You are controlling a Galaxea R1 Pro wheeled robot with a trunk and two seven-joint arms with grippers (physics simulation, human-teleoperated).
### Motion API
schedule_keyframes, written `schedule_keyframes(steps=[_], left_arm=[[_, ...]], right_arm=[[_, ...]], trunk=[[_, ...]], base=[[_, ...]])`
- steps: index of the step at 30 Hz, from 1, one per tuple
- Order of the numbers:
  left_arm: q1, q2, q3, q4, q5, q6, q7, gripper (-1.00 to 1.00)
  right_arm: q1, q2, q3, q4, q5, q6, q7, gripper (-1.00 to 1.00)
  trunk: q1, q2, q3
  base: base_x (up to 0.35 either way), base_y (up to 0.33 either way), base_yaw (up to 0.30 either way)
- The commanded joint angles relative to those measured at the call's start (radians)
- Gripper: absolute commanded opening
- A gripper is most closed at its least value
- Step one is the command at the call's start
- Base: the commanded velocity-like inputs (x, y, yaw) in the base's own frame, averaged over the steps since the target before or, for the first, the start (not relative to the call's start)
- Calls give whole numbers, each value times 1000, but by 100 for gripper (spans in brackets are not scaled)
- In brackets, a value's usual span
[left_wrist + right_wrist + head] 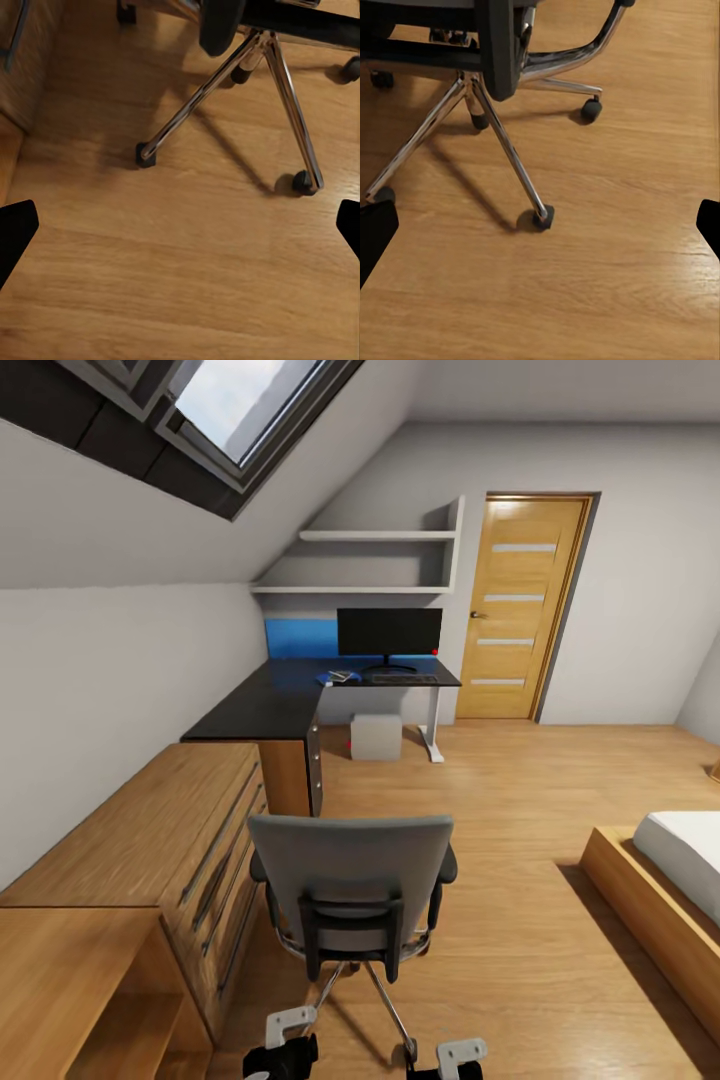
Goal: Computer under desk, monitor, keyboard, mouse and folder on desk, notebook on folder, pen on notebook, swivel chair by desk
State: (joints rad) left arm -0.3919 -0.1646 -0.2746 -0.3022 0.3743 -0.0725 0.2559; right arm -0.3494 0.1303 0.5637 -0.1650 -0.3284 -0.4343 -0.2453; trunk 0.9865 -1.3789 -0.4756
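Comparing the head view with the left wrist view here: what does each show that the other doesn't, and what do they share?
Head view alone: the desk with the monitor, keyboard and blue folder on it, a grey box beneath, the door and the chair's grey backrest. Left wrist view alone: the black tips of the left gripper, spread wide, and the castors close up. Both: the swivel chair and the wooden floor.

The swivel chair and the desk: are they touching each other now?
Apart. In the head view the swivel chair stands in the foreground, and a stretch of bare wooden floor lies between it and the desk further back.
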Motion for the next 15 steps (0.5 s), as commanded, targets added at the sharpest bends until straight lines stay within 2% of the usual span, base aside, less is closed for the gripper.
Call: schedule_keyframes(steps=[1, 15], left_arm=[[-1, 0, -7, 1, 10, -7, 6, 100], [-1, 10, 0, 3, 13, -12, 6, 100]], right_arm=[[-1, 0, 9, 1, -8, -5, -5, 100], [-1, 0, 10, 2, -9, -9, -5, 100]], trunk=[[4, -8, -4], [58, -106, -48]], base=[[0, 0, 0], [0, 0, 0]])
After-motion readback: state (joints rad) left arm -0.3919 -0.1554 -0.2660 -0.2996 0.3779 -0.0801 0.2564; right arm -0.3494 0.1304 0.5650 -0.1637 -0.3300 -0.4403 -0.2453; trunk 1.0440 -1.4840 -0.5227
